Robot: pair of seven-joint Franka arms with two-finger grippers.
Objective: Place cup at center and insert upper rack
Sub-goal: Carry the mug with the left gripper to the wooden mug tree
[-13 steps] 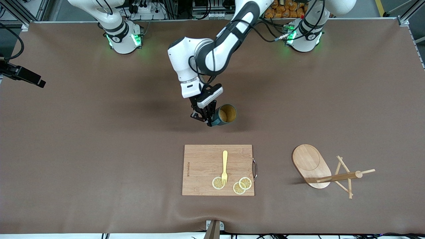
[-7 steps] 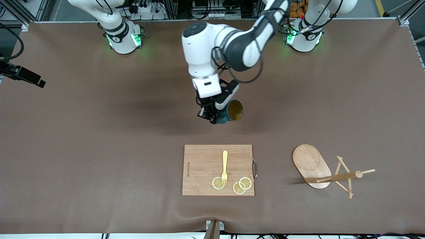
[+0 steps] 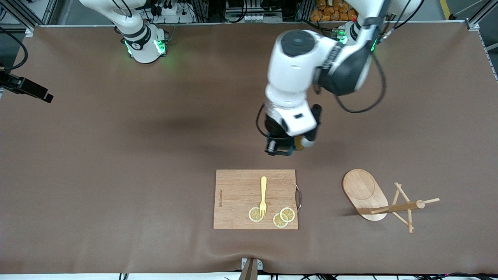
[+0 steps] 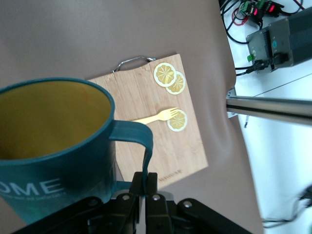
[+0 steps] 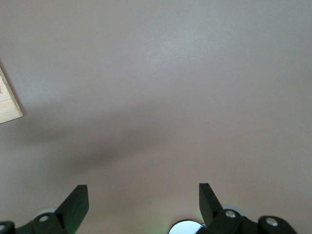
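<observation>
My left gripper is shut on the loop handle of the dark teal cup and holds it in the air over the middle of the table, well above the brown cloth. The wrist hides most of the cup in the front view. In the left wrist view the cup shows its yellowish inside and part of its white lettering, with the fingers pinching the handle. The wooden mug tree stands upright toward the left arm's end, nearer the front camera. My right gripper is open, empty and waits high over bare cloth.
A rectangular wooden cutting board with a yellow fork and three lemon slices lies nearer the front camera than the cup. It also shows in the left wrist view. My black right gripper sits at the right arm's end.
The left arm has carried the cup toward the left arm's end of the table and a little nearer the front camera. Its wrist has turned and now covers most of the cup.
</observation>
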